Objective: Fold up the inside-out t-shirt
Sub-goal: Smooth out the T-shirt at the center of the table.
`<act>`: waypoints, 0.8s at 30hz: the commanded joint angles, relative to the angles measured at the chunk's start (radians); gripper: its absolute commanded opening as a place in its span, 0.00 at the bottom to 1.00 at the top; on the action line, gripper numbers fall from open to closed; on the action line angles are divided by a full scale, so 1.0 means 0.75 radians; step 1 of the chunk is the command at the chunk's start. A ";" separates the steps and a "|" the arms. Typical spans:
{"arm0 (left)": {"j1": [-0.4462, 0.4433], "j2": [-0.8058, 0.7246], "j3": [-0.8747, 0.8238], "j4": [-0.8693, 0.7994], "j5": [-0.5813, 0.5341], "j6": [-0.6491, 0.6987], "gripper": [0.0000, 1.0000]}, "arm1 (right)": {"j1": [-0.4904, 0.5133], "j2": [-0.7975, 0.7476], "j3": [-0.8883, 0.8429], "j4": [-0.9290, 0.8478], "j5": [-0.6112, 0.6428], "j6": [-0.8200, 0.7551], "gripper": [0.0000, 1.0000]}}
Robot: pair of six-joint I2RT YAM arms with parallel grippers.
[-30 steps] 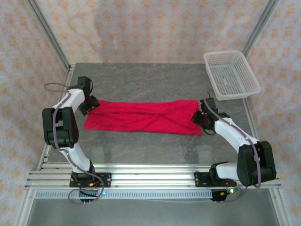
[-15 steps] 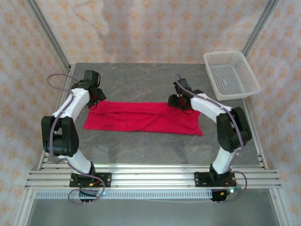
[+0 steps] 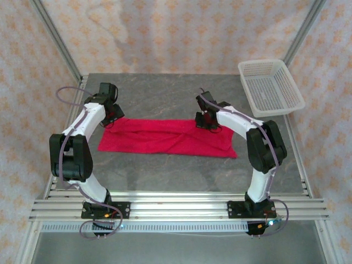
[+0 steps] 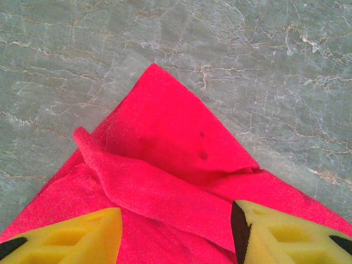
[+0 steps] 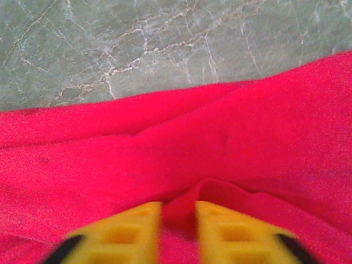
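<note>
The inside-out t-shirt (image 3: pixel 165 137) lies as a long crimson strip across the middle of the table. My left gripper (image 3: pixel 111 118) hovers over its far left corner. In the left wrist view the corner of the t-shirt (image 4: pixel 165 126) points away and the left gripper (image 4: pixel 176 236) is open, its yellow fingers (image 4: pixel 82 236) wide apart above a loose fold. My right gripper (image 3: pixel 206 122) sits on the strip's far edge, right of centre. There the right gripper (image 5: pixel 179 231) is closing above a raised fold of the t-shirt (image 5: pixel 220 137).
A white mesh basket (image 3: pixel 270 88) stands at the far right corner of the grey marbled table (image 3: pixel 165 96). Metal frame posts rise at both back corners. Bare tabletop lies beyond and in front of the cloth.
My right gripper has swung from the strip's right end leftward to its far edge and is closing above a fold. The left gripper shifted slightly farther back at the left corner.
</note>
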 commanded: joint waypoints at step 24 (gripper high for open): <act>0.000 -0.046 -0.022 -0.054 0.005 -0.011 0.55 | 0.370 -0.683 -0.534 0.109 0.304 0.440 0.33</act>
